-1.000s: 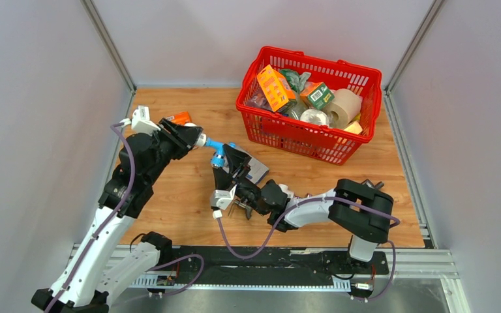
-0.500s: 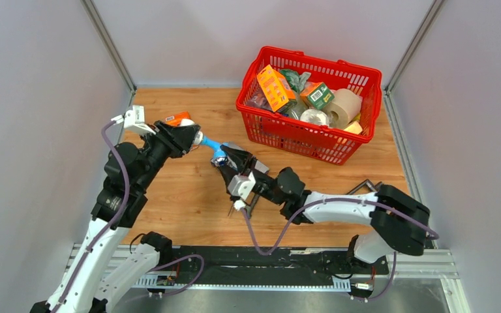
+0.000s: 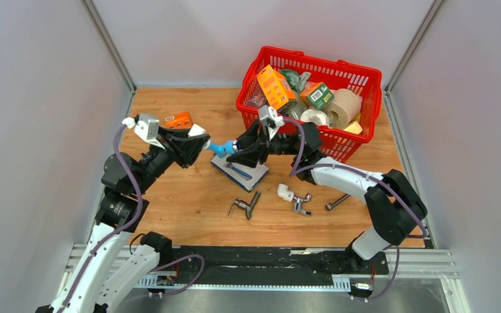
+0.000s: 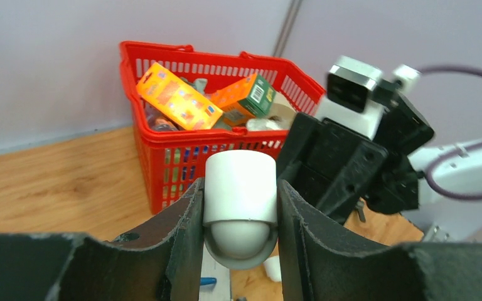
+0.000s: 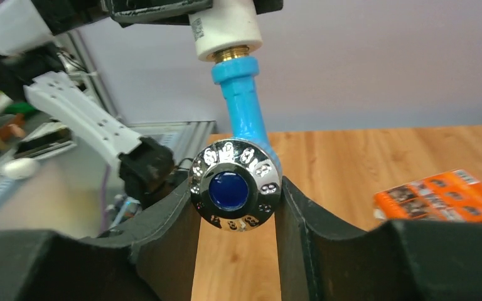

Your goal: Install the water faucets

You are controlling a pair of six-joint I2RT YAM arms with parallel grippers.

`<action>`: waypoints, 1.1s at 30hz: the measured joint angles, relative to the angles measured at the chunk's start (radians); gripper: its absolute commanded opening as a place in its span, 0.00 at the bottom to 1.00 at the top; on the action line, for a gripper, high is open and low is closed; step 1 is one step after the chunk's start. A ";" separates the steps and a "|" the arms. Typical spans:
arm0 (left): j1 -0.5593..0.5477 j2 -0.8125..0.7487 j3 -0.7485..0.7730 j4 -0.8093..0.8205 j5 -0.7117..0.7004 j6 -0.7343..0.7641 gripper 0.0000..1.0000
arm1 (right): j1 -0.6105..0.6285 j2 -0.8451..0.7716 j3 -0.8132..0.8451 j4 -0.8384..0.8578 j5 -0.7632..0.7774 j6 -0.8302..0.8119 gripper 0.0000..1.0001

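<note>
Faucet: the light-blue faucet (image 3: 220,149) hangs in the air left of centre in the overhead view, clear of the table (image 3: 182,195), bridged between the two arms.
Left hand: the left gripper (image 3: 202,145) is clamped on the white end fitting (image 4: 240,182), one finger on each side.
Right hand: the right gripper (image 3: 236,149) pinches the other end, with its fingers closed on the chrome cap (image 5: 234,185).
Just changed: a second ago the right arm came at the faucet from the lower middle of the frame. Now its wrist has swung up beside the red basket (image 3: 280,134) and it grips from the right. The faucet itself has hardly moved.
Uncovered: with that arm lifted, the flat pack (image 3: 241,171), the dark grey tap (image 3: 246,206) and the chrome tap (image 3: 295,197) lie in plain sight below.
Meaning: to my eye this is a turn of the body against the held fitting, a screwing-in step, and it is probably not finished.
Right wrist only: a band of brass thread (image 5: 235,55) shows between fitting and blue body, so the joint looks short of seated.
Left wrist only: the fitting sits square between the pads, but the blue body is hidden behind it.
Overhead only: it shows both grips at once, though too small to judge the thread.
</note>
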 measured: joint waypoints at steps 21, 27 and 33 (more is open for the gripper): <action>-0.013 -0.011 -0.095 0.051 -0.040 -0.222 0.00 | -0.068 -0.269 -0.136 -0.291 0.393 -0.280 0.92; -0.013 -0.010 -0.095 0.017 -0.177 -0.343 0.00 | 0.031 -0.354 -0.266 -0.252 0.575 -0.530 0.92; -0.013 0.010 -0.095 -0.001 -0.260 -0.433 0.00 | 0.241 -0.373 -0.348 -0.124 0.701 -0.789 0.96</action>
